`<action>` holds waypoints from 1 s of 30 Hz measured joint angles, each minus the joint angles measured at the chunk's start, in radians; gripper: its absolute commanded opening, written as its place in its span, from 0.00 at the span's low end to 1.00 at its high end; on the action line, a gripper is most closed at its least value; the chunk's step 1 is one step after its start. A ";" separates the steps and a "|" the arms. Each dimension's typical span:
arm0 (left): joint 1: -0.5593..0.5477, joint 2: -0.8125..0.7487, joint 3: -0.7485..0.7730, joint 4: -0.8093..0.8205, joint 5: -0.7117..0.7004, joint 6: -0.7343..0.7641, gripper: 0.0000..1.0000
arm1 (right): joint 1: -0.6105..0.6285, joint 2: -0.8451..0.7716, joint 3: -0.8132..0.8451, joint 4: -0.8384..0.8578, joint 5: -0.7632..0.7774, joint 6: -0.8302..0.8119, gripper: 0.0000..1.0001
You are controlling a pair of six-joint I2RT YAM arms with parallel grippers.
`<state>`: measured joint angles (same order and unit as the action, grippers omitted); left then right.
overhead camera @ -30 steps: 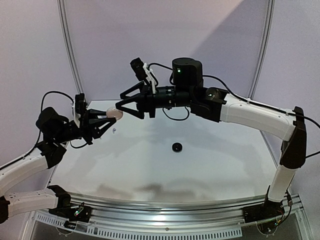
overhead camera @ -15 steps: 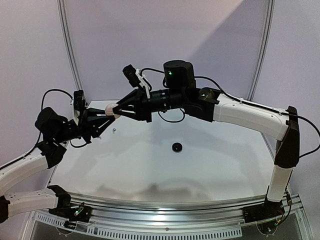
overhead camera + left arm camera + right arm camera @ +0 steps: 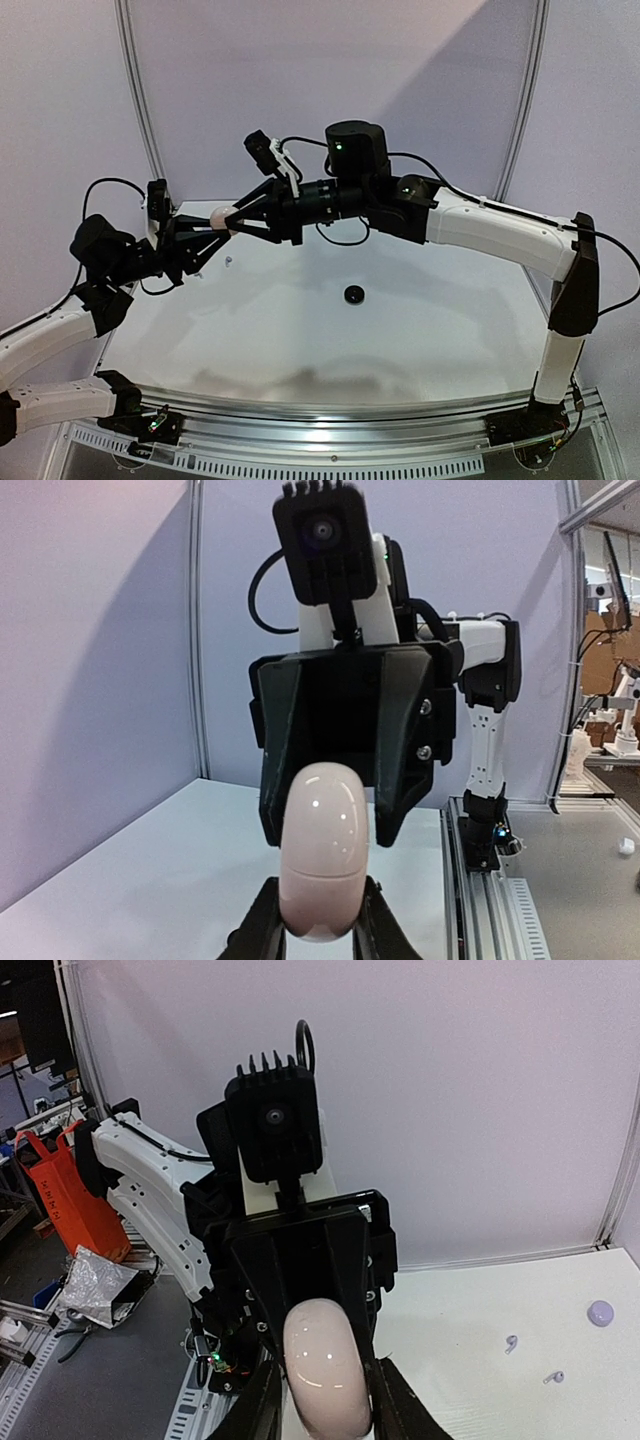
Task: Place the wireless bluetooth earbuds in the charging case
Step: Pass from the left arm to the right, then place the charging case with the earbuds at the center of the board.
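The pale, egg-shaped charging case [image 3: 320, 850] is held in the air over the far left of the counter [image 3: 420, 340]. It is clamped at one end by the left pincer [image 3: 320, 900]. The right pincer [image 3: 325, 1385] is set closely round the other end; whether it presses cannot be told. Two pale earbuds [image 3: 511, 1343] on the counter, near a lavender puck [image 3: 600, 1312], are clear only in the right wrist view. A black puck [image 3: 352, 294] is seen mid-counter with open surface around it. Both arms are stretched level, pincers meeting tip to tip.
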<state>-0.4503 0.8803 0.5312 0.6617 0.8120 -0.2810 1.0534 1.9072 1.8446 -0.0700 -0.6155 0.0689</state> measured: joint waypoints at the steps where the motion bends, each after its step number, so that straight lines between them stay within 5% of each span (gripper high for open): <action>1: 0.000 0.002 0.000 0.000 -0.003 0.000 0.00 | 0.000 0.001 0.000 -0.001 0.003 0.000 0.34; 12: 0.000 0.003 0.000 0.002 -0.002 -0.015 0.00 | -0.001 0.013 0.002 -0.026 0.010 -0.030 0.12; 14: 0.000 0.003 0.000 0.002 -0.002 -0.017 0.14 | -0.001 0.013 0.003 -0.026 0.010 -0.031 0.11; 21: 0.002 0.002 0.000 -0.011 -0.042 0.031 0.97 | -0.005 0.013 0.000 -0.023 0.038 0.002 0.06; 30: 0.002 -0.026 -0.001 -0.111 -0.209 0.181 0.99 | -0.109 0.000 -0.132 0.037 0.138 0.215 0.04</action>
<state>-0.4484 0.8543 0.5304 0.5503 0.6025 -0.0998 0.9440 1.9068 1.7126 -0.0334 -0.4774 0.2840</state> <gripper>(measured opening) 0.993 0.214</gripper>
